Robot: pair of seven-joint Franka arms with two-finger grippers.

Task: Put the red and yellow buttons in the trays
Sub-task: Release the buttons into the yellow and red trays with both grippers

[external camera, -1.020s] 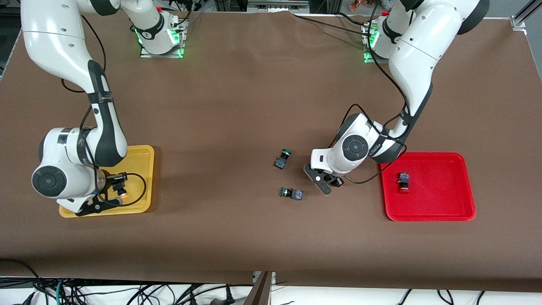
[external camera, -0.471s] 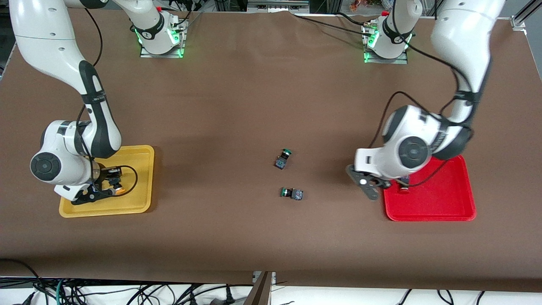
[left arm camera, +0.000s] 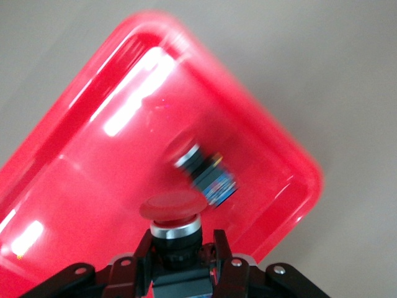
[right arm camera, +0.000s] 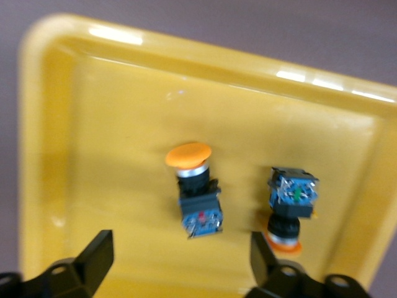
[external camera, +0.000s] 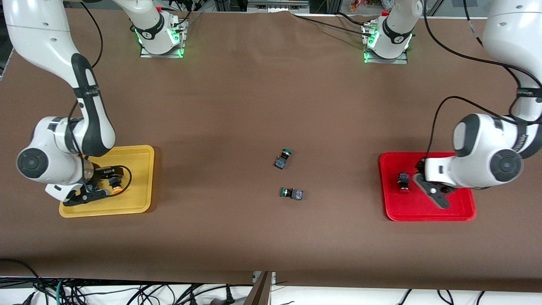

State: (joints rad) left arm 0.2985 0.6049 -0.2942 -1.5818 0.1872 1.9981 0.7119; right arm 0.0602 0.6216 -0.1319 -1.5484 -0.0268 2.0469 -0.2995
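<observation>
My left gripper [external camera: 430, 186] hangs over the red tray [external camera: 423, 212], shut on a red button [left arm camera: 175, 214] by its black body, cap pointing away from the wrist. A second red button [external camera: 403, 181] lies in that tray, also seen in the left wrist view [left arm camera: 203, 172]. My right gripper [external camera: 97, 188] is open and empty, low over the yellow tray [external camera: 142, 182]. Two yellow buttons lie in the yellow tray [right arm camera: 93, 124]: one on its side [right arm camera: 195, 186], one beside it with its cap down [right arm camera: 290, 208]. In the front view I see only one of them [external camera: 115, 183].
Two green-capped switches lie on the brown table mid-way between the trays: one [external camera: 283, 158] farther from the front camera, one [external camera: 291, 193] nearer. Both arm bases stand along the table's top edge.
My left gripper has swung from the table's middle, near the green switches, to over the red tray. My right arm has shifted slightly toward its end of the table over the yellow tray.
</observation>
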